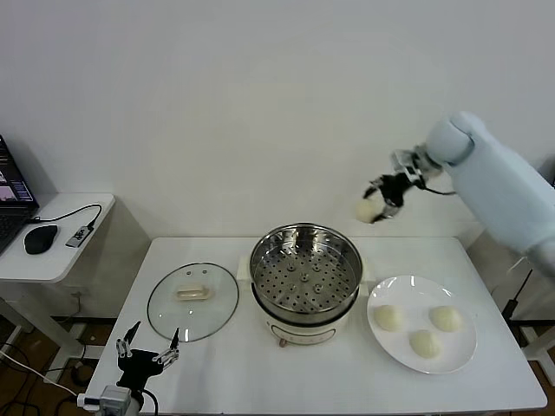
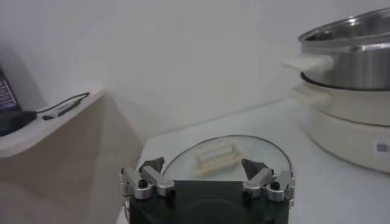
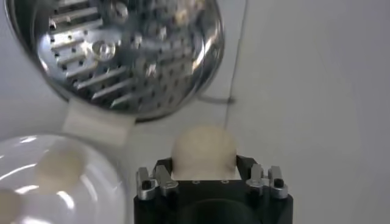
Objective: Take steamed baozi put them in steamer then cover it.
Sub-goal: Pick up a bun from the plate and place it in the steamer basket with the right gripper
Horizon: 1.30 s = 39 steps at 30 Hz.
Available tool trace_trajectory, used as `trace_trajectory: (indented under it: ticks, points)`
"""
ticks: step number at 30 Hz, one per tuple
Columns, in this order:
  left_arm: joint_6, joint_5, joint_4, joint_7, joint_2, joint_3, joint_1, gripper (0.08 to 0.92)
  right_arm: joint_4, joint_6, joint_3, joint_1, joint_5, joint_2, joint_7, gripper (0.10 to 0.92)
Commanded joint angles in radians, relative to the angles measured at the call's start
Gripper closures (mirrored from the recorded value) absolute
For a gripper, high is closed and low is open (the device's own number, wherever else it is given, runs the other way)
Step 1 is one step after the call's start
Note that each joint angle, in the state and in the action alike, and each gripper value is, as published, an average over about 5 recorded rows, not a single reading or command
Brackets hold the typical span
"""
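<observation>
Right end effector (image 1: 379, 206) sits in the upper right of my head view, its fingers clamped on one steamed baozi (image 1: 368, 211), a smooth, round, cream-white bun held in the air past the far right rim of the steamer (image 1: 305, 276). On my right wrist feed I see the bun (image 3: 204, 152) bulging between the fingers, with the steamer's perforated tray (image 3: 116, 55) at upper left. Three more buns lie on the white plate (image 1: 422, 322) at lower right, on the white tabletop (image 1: 260, 364). At lower left, the left end effector (image 1: 147, 355) hangs with its fingers spread wide, holding nothing, near the edge of the cover (image 1: 192, 300), which lies flat on the tabletop left of the steamer.
</observation>
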Motion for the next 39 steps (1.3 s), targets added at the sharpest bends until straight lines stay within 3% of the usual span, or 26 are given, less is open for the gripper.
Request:
trace_trajectory:
  ticks: [1, 13, 17, 23, 39]
  points:
    - [0.001, 0.0, -0.006, 0.001, -0.001, -0.003, 0.003, 0.177, -0.1, 0.489, -0.1, 0.07, 0.018, 0.174, -0.032, 0.381]
    - [0.0, 0.006, -0.014, -0.005, -0.013, -0.007, 0.032, 0.177, 0.017, 0.528, -0.198, 0.029, -0.112, 0.182, -0.028, 0.381]
    - [-0.001, 0.009, -0.02, -0.006, -0.016, -0.007, 0.038, 0.177, 0.004, 0.528, -0.213, 0.019, -0.15, 0.2, -0.022, 0.38]
    - [-0.002, 0.01, -0.023, -0.009, -0.023, -0.009, 0.045, 0.177, -0.09, 0.528, -0.17, -0.02, -0.337, 0.263, 0.034, 0.381]
    - [-0.005, 0.011, -0.004, -0.013, -0.029, -0.014, 0.044, 0.177, -0.156, 0.528, -0.101, -0.113, -0.424, 0.308, 0.122, 0.38]
